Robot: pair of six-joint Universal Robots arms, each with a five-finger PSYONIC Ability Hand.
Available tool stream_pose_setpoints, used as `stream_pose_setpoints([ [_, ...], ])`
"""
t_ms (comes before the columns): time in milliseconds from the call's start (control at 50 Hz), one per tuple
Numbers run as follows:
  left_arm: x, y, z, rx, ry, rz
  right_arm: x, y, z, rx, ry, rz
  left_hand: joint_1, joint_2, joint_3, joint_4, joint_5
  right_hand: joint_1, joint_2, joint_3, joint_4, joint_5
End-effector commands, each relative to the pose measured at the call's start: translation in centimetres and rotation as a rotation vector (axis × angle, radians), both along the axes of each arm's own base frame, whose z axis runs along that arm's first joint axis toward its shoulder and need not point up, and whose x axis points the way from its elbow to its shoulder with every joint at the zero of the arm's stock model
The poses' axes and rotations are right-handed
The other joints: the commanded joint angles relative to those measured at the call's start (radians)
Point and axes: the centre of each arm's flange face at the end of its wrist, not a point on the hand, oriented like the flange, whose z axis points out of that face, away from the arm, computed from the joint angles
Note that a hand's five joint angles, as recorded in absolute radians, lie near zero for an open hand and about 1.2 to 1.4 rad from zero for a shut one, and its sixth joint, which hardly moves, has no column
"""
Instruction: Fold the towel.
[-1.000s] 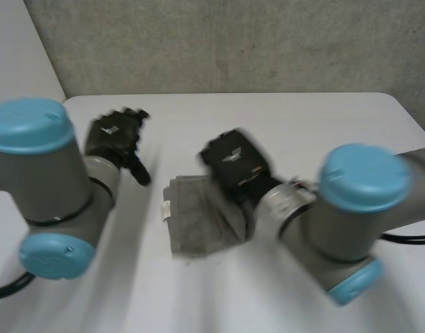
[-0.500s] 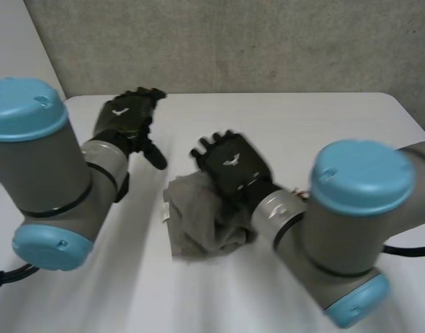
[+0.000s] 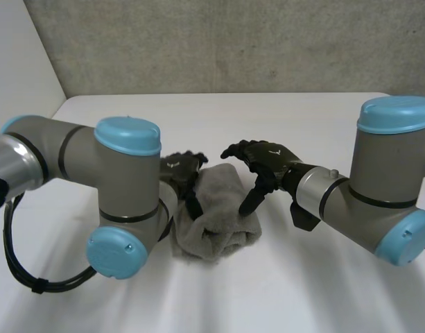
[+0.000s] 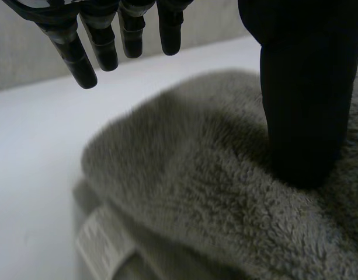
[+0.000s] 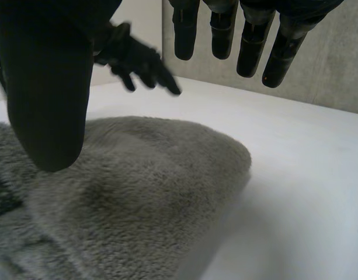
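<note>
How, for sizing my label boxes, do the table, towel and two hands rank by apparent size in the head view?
1. table
2. towel
3. right hand
4. left hand, though its arm covers part of it, so the hands' order is unsure.

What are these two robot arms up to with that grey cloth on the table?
The robot is folding a grey towel, which lies in a bunched, rounded heap on the white table. Its left hand is at one side of the towel, thumb pressed on the pile, fingers straight. Its right hand is at the opposite side, fingers straight too, thumb down by the cloth. Neither hand grips it.
</note>
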Motion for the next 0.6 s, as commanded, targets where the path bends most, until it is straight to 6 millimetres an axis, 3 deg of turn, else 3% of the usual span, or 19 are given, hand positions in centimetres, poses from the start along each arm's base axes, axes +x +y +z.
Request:
stream_pose_setpoints([
  [20,1.1,0.4,-1.8,0.046,-0.084,0.050,0.6,-1.4,-2.0,0.019,0.031,-0.016,-0.003,0.009,0.008,0.006,-0.030,-0.044,-0.057,-0.038,-0.062,-0.062],
  [260,3.4,-0.5,-3.3,0.059,-0.205,0.098,1.6,-0.9,-4.6,0.063,0.099,0.045,-0.003,0.010,0.008,0.007,-0.029,-0.044,-0.057,-0.038,-0.062,-0.062],
  [420,3.7,-0.1,-4.2,0.081,-0.234,0.088,2.0,-0.7,-6.2,0.054,0.142,0.062,-0.003,0.010,0.008,0.007,-0.029,-0.044,-0.057,-0.038,-0.062,-0.062],
  [500,3.8,0.0,-4.4,0.083,-0.236,0.088,2.0,-0.9,-6.3,0.012,0.179,0.072,-0.003,0.010,0.008,0.007,-0.029,-0.044,-0.057,-0.038,-0.062,-0.062],
  [600,3.7,-0.4,-3.1,0.053,-0.209,0.093,1.3,-1.8,-5.0,-0.068,0.224,0.034,-0.003,0.010,0.008,0.007,-0.029,-0.044,-0.057,-0.038,-0.062,-0.062],
])
